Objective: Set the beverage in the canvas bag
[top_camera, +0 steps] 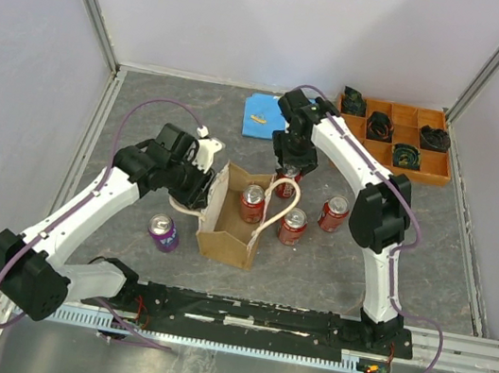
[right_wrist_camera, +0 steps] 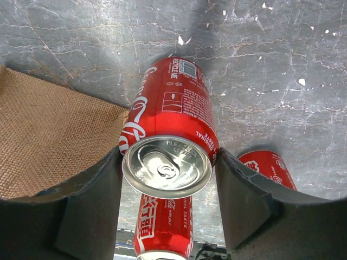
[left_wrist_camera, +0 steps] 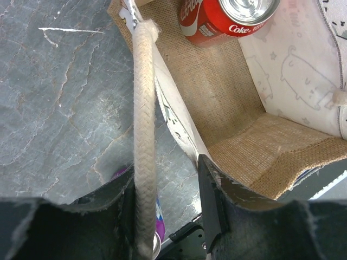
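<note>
The canvas bag (top_camera: 228, 226) stands open in the middle of the table, with one red Coke can (top_camera: 252, 202) upright inside it. My left gripper (top_camera: 195, 182) is at the bag's left rim, shut, with the cream rope handle (left_wrist_camera: 143, 108) and the rim between its fingers. The bag's burlap floor (left_wrist_camera: 217, 86) and the can inside it (left_wrist_camera: 227, 19) show in the left wrist view. My right gripper (top_camera: 289, 166) is behind the bag, shut on an upright red Coke can (right_wrist_camera: 168, 124), with a finger on each side of it (right_wrist_camera: 168, 157).
Two more red cans (top_camera: 293, 224) (top_camera: 333, 213) stand right of the bag. A purple can (top_camera: 163, 232) stands to its left. A blue cloth (top_camera: 263, 115) lies at the back. An orange divided tray (top_camera: 397, 135) with dark parts sits at the back right. The bag's burlap side (right_wrist_camera: 49, 135) is close to my right gripper.
</note>
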`<action>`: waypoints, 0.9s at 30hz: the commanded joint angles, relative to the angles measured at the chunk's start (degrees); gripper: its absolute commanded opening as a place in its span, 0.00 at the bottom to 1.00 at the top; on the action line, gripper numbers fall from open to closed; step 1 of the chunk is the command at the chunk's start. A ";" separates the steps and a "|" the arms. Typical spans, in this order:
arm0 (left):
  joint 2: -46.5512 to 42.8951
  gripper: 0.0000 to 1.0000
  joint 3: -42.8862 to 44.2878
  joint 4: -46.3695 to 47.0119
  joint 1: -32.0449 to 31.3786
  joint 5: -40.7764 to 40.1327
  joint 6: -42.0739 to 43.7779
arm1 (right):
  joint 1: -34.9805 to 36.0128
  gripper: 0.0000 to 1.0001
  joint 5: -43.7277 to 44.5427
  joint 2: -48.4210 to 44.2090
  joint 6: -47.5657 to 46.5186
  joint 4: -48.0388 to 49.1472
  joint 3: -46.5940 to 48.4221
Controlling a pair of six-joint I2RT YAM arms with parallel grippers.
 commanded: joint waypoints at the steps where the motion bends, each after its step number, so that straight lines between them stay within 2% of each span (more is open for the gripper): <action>1: -0.16 0.47 0.11 1.17 1.49 1.68 -2.26 | 0.26 0.14 3.46 -1.60 0.24 -1.71 3.60; 8: -0.19 0.47 -0.39 1.35 2.60 2.06 -2.69 | 0.13 0.02 4.97 -2.07 -0.20 -4.79 13.96; 15: -0.31 0.47 -0.59 1.53 3.42 2.15 -2.96 | -0.02 0.00 3.22 -3.28 0.06 -5.25 21.13; 23: 0.10 0.47 -0.77 1.88 3.85 2.15 -3.63 | 0.18 0.00 -4.57 -12.97 2.79 5.74 19.14; 27: 0.41 0.47 -0.94 2.18 4.04 2.24 -4.20 | 0.42 0.00 -8.94 -15.81 4.84 7.27 19.91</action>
